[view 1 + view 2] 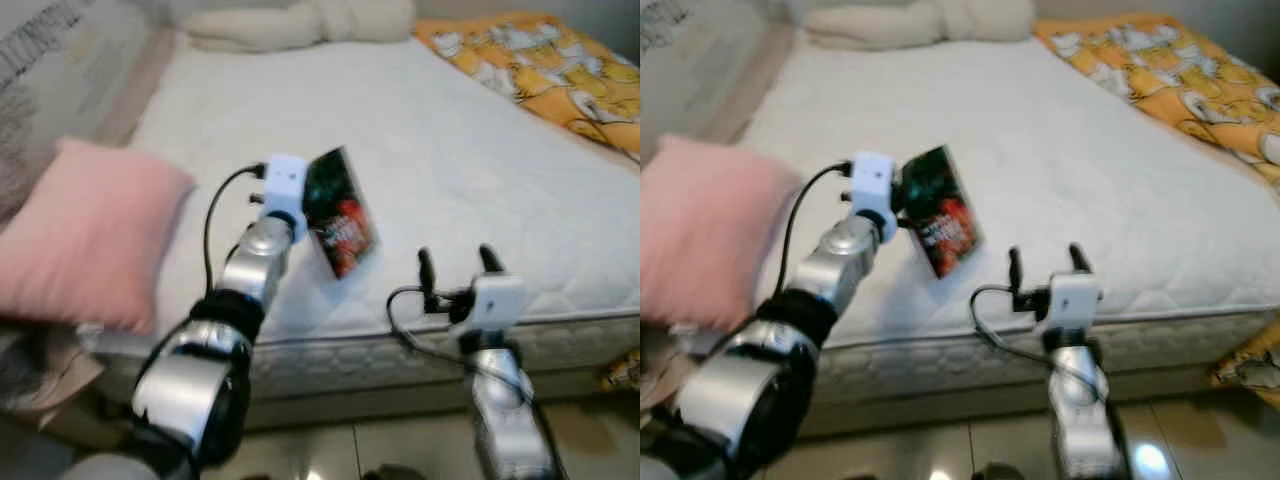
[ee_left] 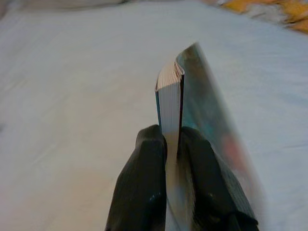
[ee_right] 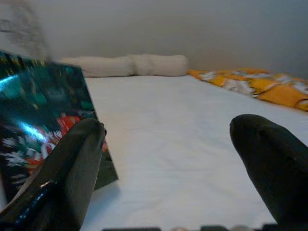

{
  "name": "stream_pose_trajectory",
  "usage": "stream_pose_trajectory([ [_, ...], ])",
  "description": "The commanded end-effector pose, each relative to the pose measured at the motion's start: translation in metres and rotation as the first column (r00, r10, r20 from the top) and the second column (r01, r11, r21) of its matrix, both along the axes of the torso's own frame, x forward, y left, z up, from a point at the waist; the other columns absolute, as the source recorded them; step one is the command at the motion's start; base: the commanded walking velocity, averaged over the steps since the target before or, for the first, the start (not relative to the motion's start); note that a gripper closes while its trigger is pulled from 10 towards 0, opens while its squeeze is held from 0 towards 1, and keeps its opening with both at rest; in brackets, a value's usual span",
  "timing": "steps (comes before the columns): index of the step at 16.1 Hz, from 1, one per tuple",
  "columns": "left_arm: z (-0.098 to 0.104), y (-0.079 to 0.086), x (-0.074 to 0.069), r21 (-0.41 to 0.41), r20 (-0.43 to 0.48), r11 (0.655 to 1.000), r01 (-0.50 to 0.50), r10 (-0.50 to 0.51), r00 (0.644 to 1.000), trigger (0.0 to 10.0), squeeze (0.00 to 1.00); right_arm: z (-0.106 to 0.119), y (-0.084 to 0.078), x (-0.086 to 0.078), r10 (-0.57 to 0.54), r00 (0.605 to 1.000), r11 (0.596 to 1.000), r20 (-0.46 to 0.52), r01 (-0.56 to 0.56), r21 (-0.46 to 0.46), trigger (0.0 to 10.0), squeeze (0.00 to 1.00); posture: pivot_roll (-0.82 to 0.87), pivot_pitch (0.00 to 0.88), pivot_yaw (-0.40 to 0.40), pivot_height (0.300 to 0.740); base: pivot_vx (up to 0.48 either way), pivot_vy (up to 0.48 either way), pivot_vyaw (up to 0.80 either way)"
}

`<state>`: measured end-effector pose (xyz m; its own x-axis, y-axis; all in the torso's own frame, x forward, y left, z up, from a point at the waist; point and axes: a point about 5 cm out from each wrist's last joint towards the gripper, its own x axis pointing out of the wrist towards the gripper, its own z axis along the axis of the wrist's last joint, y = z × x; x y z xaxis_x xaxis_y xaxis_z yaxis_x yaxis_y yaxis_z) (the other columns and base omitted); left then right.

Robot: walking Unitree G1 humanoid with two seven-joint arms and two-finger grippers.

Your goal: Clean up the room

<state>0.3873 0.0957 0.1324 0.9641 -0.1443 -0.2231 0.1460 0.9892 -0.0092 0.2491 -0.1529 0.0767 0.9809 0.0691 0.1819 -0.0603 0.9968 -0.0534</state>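
Book: paperback book [image 1: 340,212] with a dark green cover and red lettering, held upright and tilted above the near part of the mattress, apparently off the surface; the left wrist view shows its page block edge-on.
Left gripper: left gripper [image 2: 171,144] is clamped on the left edge of the book, one finger against the pages' side and one against the cover; the hold takes in only a narrow strip of the book.
Right gripper: right gripper [image 1: 456,262] hovers just beside the mattress's near edge with its fingers spread wide and nothing between them; the book's cover stands close in front of one finger in the right wrist view.
Bed: white quilted mattress [image 1: 440,150] spreads under both grippers, bare in the middle.
Bedding at the head: cream pillow [image 1: 300,22] lies across the far end.
Blanket: orange patterned blanket [image 1: 540,65] is bunched along the robot's right side of the bed, and a bit of it hangs near the floor [image 1: 1240,365].
Cushion: pink cushion [image 1: 85,235] sits on the mattress's left edge, near the left arm.
Risk, slip: judging by the thin edge hold, the book could pivot or slide out if the arm swings quickly, and land back on the bed or on the floor.
Risk, pages: a squeeze on the loose edge could bend the cover or crease pages.
Risk, contact: the right gripper stands near the book, so a careless move could knock it loose.
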Motion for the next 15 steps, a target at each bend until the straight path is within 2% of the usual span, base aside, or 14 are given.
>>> stream_pose_trajectory([
  [1,0.009,0.000,0.006,-0.043,0.013,0.998,-0.036,0.036,0.999,10.0,0.00,0.002,-0.003,-0.008,-0.001,1.000,1.000,0.000,0.001,-0.018,10.0,0.15,-0.19,0.065,0.035,0.736,0.000,0.000,0.00],
  [3,0.014,0.000,0.009,-0.097,0.010,0.993,-0.062,0.063,0.998,10.0,0.00,0.000,-0.009,-0.021,-0.018,1.000,1.000,-0.022,0.018,-0.026,10.0,0.15,-0.21,0.082,0.038,0.736,0.000,0.000,0.00],
  [4,0.013,0.006,0.011,-0.185,-0.036,0.974,-0.129,0.124,0.992,10.0,0.00,-0.002,-0.011,-0.028,-0.029,0.999,0.999,-0.034,0.028,-0.027,10.0,0.15,-0.23,0.101,0.043,0.736,0.000,0.000,0.00],
  [5,0.013,0.008,0.011,-0.217,-0.054,0.964,-0.154,0.145,0.988,10.0,0.00,-0.003,-0.011,-0.030,-0.032,0.999,0.999,-0.038,0.031,-0.027,10.0,0.15,-0.23,0.101,0.043,0.736,0.000,0.000,0.00],
  [6,0.011,0.013,0.012,-0.334,-0.126,0.909,-0.250,0.220,0.967,10.0,0.00,-0.004,-0.012,-0.037,-0.033,0.998,0.999,-0.056,0.031,-0.027,10.0,0.15,-0.24,0.122,0.041,0.736,0.000,0.000,0.00],
  [7,0.008,0.013,0.011,-0.412,-0.185,0.855,-0.314,0.259,0.948,10.0,0.00,-0.004,-0.011,-0.043,-0.031,0.997,0.999,-0.069,0.029,-0.027,10.0,0.15,-0.25,0.130,0.039,0.736,0.000,0.000,0.00],
  [8,0.003,0.013,0.009,-0.454,-0.233,0.813,-0.364,0.286,0.929,10.0,0.00,-0.003,-0.011,-0.045,-0.029,0.997,0.999,-0.075,0.028,-0.027,10.0,0.15,-0.26,0.140,0.039,0.736,0.000,0.000,0.00],
  [9,-0.001,0.007,0.007,-0.482,-0.265,0.790,-0.379,0.281,0.923,10.0,0.00,-0.002,-0.011,-0.048,-0.028,0.996,0.999,-0.080,0.026,-0.027,10.0,0.15,-0.26,0.143,0.039,0.736,0.000,0.000,0.00],
  [12,-0.016,-0.007,-0.001,-0.481,-0.332,0.787,-0.387,0.245,0.911,10.0,0.00,0.000,-0.010,-0.053,-0.025,0.995,0.999,-0.096,0.023,-0.025,10.0,0.15,-0.27,0.153,0.038,0.736,0.000,0.000,0.00],
  [15,-0.020,-0.009,-0.003,-0.453,-0.330,0.812,-0.368,0.231,0.915,10.0,0.00,-0.001,-0.008,-0.058,-0.024,0.993,0.999,-0.114,0.021,-0.024,10.0,0.15,-0.27,0.160,0.040,0.736,0.000,0.000,0.00],
])
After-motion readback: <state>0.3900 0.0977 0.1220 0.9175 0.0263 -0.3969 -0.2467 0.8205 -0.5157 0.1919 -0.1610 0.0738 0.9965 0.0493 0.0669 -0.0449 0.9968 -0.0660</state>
